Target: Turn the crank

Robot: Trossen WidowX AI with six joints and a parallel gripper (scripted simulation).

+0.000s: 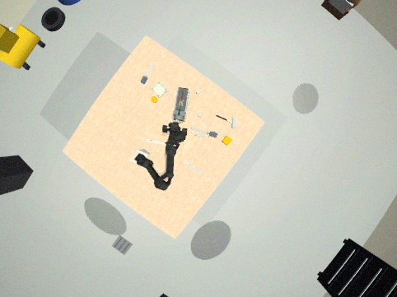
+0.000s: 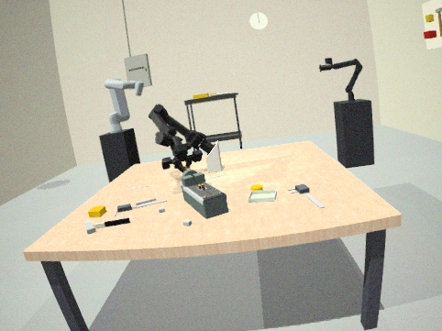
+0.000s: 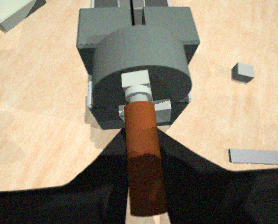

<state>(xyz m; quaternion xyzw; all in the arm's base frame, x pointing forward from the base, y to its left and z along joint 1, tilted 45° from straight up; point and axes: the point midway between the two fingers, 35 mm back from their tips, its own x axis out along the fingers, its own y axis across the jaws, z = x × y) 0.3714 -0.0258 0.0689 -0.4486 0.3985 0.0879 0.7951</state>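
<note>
Under the jaws, a big light-wood table (image 1: 214, 177) (image 2: 293, 170) with dark legs (image 2: 375, 275). Lower than the jaws, a pale gray floor (image 1: 342, 177) (image 2: 413, 275) with big square shadows and round dark spots. Far behind the jaws in the exterior view, a plain tan back wall (image 2: 293, 60). Up high on it, to the picture's right of the jaws, a round white clock (image 2: 259, 20). Behind the jaws, a dark shelf (image 2: 226, 95) with something yellow on top. To the picture's left of the jaws, a darker wall (image 2: 27, 69) and a black stand (image 2: 116, 153). Far to their right, a creamy wall (image 2: 403, 78), a picture board (image 2: 433, 43) and another black stand (image 2: 354, 133). Over the table near the jaws, soft light and faint shadows.
</note>
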